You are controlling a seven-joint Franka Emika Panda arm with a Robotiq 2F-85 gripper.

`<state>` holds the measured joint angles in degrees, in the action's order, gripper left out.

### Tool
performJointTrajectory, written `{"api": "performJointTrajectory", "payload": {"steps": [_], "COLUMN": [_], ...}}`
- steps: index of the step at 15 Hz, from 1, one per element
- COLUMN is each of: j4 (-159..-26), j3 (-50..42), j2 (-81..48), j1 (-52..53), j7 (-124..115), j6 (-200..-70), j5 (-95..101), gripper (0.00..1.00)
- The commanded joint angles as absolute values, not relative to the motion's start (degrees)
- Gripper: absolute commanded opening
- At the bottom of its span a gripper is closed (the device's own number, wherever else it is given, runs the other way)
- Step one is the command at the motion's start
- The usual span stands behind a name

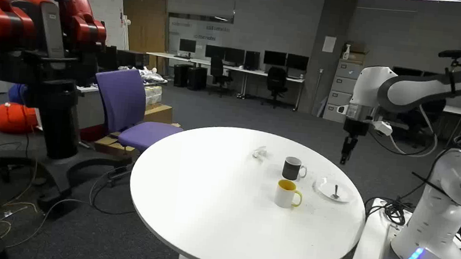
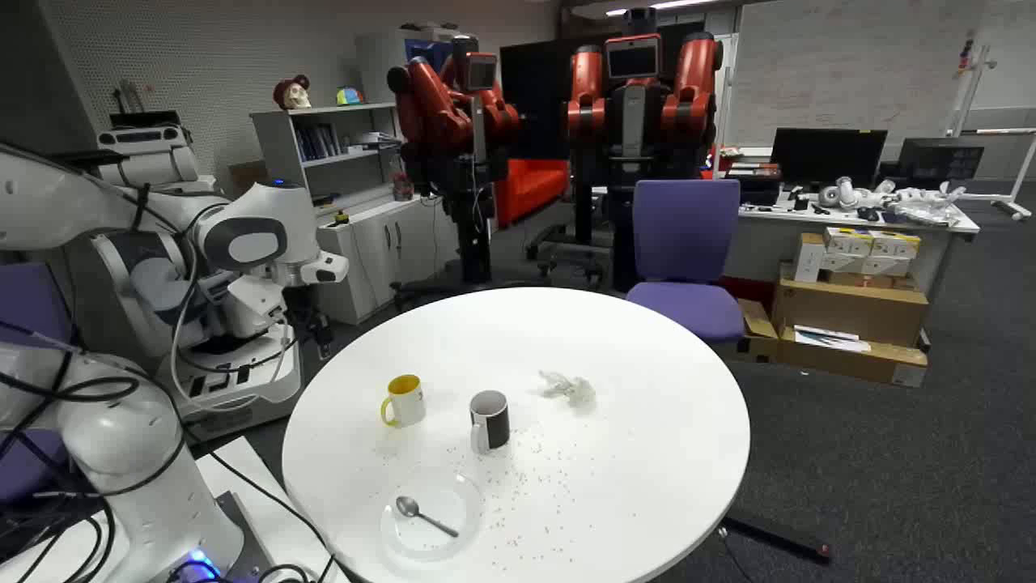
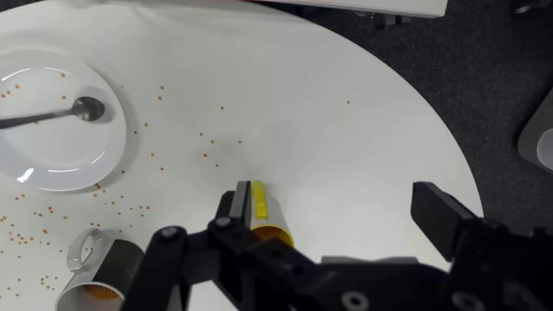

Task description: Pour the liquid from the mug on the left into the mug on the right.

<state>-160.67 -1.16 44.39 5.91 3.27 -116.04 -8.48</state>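
Note:
A white mug with yellow inside and a yellow handle (image 1: pixel 284 196) stands upright on the round table; it also shows in an exterior view (image 2: pixel 408 405) and in the wrist view (image 3: pixel 273 211), partly hidden by a finger. A black and white mug (image 1: pixel 291 169) stands upright close by; it also shows in an exterior view (image 2: pixel 491 419) and in the wrist view (image 3: pixel 119 263). Orange contents show inside both mugs in the wrist view. My gripper (image 3: pixel 335 192) is open and empty, raised above the mugs' height near the table's edge in both exterior views (image 1: pixel 345 157) (image 2: pixel 325 346).
A white plate (image 2: pixel 396 534) holds a metal spoon (image 2: pixel 429 517). A crumpled clear plastic piece (image 2: pixel 571 389) lies on the white table (image 1: pixel 209 178). Small orange grains are scattered around the plate and the black and white mug. A purple chair (image 1: pixel 121 102) stands at the table.

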Motion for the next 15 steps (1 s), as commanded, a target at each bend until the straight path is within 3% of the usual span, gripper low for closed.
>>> {"api": "performJointTrajectory", "payload": {"steps": [1, 9, 15], "j4": [-160.6, -160.5, -160.6], "j3": [-0.8, -4.3, -2.3], "j2": [44.4, 30.9, 19.2], "j1": [5.5, 1.7, 0.3], "j7": [3.5, 10.5, 9.0], "j6": [-115.9, -119.3, -134.3], "j5": [-8.8, -2.8, 4.1], "gripper": [1.0, 1.0, 1.0]}}
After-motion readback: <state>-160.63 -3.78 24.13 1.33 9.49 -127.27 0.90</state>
